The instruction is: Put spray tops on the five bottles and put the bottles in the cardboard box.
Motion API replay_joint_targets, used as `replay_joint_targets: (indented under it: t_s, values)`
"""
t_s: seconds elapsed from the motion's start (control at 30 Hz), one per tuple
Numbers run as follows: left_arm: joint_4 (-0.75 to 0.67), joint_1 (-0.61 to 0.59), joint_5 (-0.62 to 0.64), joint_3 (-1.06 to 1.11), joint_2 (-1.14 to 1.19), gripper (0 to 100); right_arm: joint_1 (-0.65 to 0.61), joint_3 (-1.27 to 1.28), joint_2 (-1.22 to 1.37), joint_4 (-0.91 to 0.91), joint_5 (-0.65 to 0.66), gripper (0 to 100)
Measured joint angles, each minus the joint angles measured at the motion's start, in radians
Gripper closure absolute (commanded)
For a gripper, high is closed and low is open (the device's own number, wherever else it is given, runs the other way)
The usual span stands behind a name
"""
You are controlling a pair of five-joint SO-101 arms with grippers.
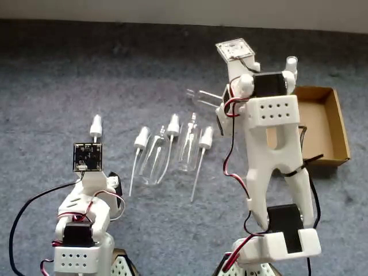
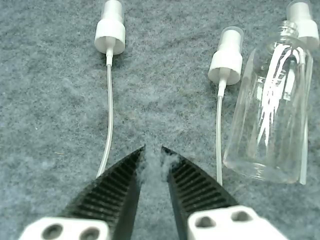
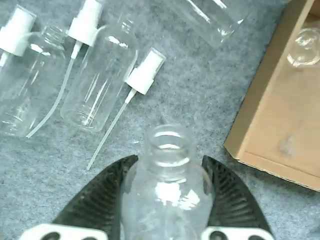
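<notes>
High view: the cardboard box sits at three o'clock of the loose spray tops.

Left wrist: the left tool is empty and open only a crack between two tubes. It needs to widen and take one top.

Right wrist: the right tool clamps an open-necked bottle. Keep that neck steady.

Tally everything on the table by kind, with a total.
Bottles: 5 (three lying loose, one in the right gripper, one in the box)
Spray tops: 5 (four loose, one apparently on the boxed bottle)
Box: 1
Total: 11
</notes>
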Motion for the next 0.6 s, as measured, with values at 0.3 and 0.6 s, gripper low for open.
replay_joint_targets:
  t_s: [0.3, 0.6]
  values:
    - [0.0, 0.0, 0.0, 0.0, 0.0, 99, 0.0, 0.0, -0.235, 0.006, 0.0, 89.1]
    - [0.0, 0.0, 0.0, 0.0, 0.0, 99, -0.002, 0.207, -0.54, 0.006, 0.0, 89.1]
